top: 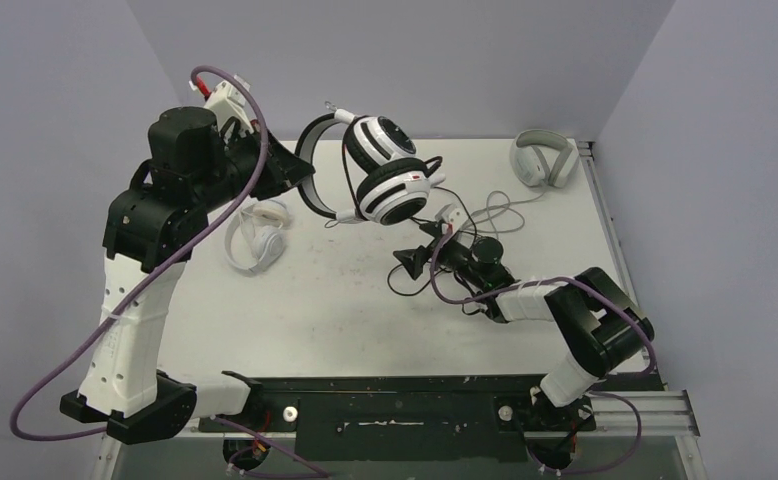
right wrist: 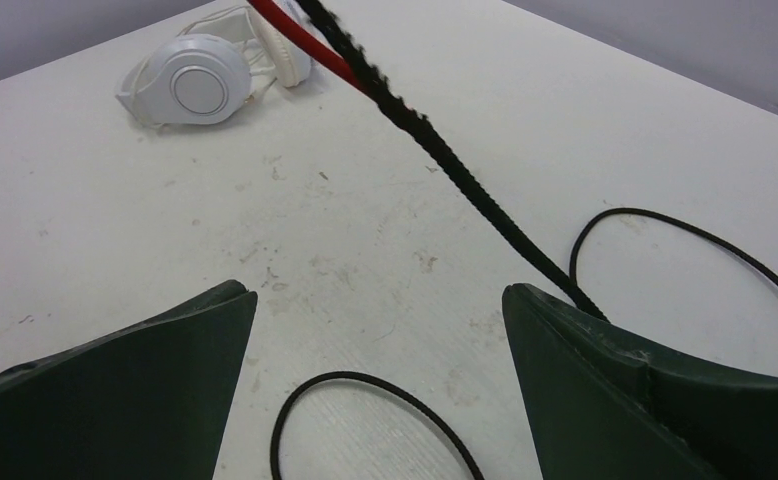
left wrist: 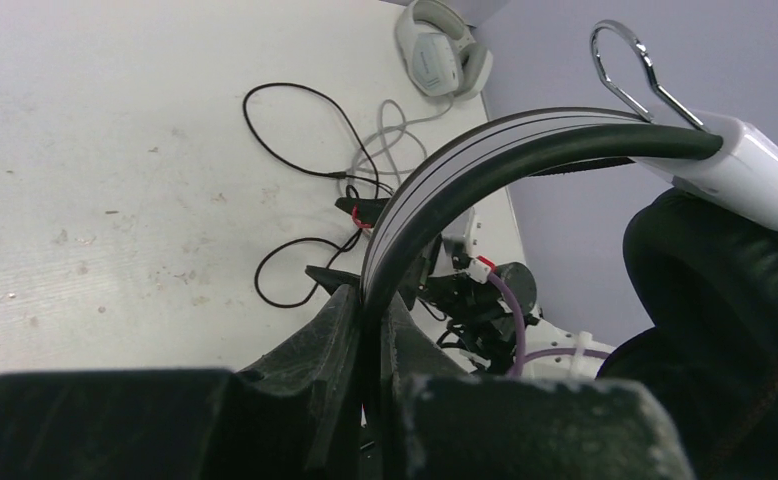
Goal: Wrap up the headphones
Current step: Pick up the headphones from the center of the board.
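Black-and-white headset (top: 397, 195) hangs sideways, cups rightward, band pinched in left claw (left wrist: 370, 302); right claw (right wrist: 377, 292) gapes open.

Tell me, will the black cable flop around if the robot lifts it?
Probably floppy: the black cable lies in loose curls on the table, so it would likely droop and dangle. It looks thin, so likely light. Hanging from the headset held by the left gripper, it may swing and slip between the open right gripper's fingers.
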### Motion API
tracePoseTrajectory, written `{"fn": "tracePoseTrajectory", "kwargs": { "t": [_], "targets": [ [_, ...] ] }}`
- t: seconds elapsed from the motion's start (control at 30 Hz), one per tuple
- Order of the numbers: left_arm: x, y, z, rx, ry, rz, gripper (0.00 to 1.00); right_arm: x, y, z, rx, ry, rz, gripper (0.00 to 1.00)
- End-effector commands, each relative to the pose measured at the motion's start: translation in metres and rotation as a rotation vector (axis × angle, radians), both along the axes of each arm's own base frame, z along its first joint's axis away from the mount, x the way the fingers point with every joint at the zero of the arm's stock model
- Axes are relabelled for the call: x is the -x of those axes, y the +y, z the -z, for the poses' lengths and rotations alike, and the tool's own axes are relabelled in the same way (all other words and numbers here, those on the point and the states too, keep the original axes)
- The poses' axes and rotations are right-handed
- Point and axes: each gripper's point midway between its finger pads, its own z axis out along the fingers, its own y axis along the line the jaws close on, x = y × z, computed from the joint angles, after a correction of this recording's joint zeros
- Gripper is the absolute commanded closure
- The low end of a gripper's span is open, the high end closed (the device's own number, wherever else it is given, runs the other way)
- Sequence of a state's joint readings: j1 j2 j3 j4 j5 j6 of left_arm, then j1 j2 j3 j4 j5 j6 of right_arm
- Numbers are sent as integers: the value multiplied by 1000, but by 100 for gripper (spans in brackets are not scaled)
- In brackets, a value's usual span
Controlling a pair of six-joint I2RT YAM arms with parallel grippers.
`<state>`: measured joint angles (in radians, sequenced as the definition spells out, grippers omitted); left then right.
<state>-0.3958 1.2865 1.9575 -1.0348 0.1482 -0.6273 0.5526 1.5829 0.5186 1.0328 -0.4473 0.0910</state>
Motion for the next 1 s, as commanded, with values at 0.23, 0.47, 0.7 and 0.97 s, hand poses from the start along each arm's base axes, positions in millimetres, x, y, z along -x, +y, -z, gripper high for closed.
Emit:
{"fn": "tracePoseTrajectory", "kwargs": {
  "t": [0.23,0.47,0.7,0.97],
  "targets": [
    [21,-9,-74,174,-168,57,100,1,-19,-55,-58,-228,8,1],
    [16,-10,-74,174,-164,52,100,38,-31,-66,-40,-276,-3,2],
    [20,-11,-74,183,-162,63,100,17,-41,-76,1,-312,79,2],
    [26,-9,-76,185,-162,65,100,-38,-31,-80,-10,-311,73,2]
  ]
}}
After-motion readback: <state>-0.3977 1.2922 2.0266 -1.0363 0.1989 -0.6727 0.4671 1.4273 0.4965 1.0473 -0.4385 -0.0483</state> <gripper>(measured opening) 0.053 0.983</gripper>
